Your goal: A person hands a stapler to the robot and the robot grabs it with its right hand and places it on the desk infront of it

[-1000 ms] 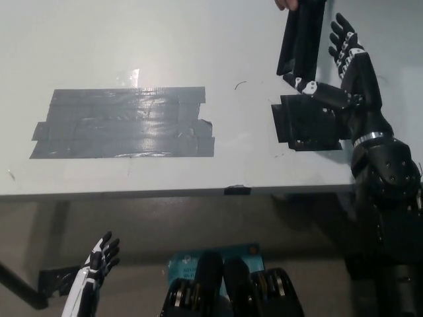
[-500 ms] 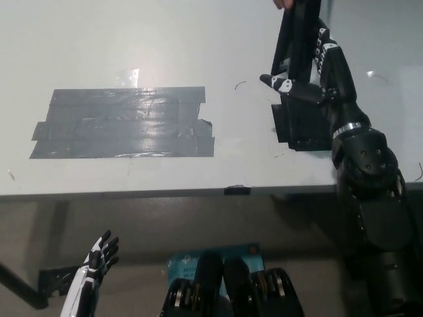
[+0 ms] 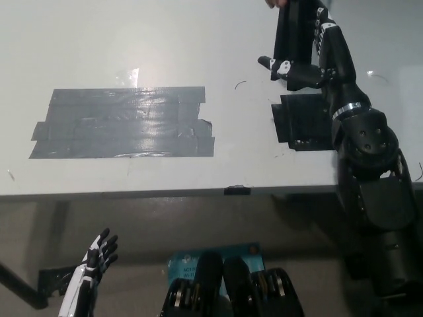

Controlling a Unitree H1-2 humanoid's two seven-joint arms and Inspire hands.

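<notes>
The black stapler (image 3: 293,32) stands nearly upright at the top right of the head view, above the white desk (image 3: 198,39). A person's fingertip (image 3: 276,3) still touches its top end at the picture's edge. My black right hand (image 3: 312,54) is open at the stapler's lower half: the thumb reaches across its lower part to the left, and the fingers (image 3: 322,28) lie along its right side. My white left hand (image 3: 96,256) rests low at the lower left, below the desk edge, with its fingers apart and nothing in it.
A black tape patch (image 3: 299,124) lies on the desk just under my right hand. A large grey tape patch (image 3: 122,122) covers the desk's left middle. The desk's front edge (image 3: 132,194) crosses the picture, with a small black mark (image 3: 236,190) on it.
My right hand swung left from beside the stapler and is now open at its lower half, and hand and stapler have shifted slightly up. The left hand stayed about where it was.
</notes>
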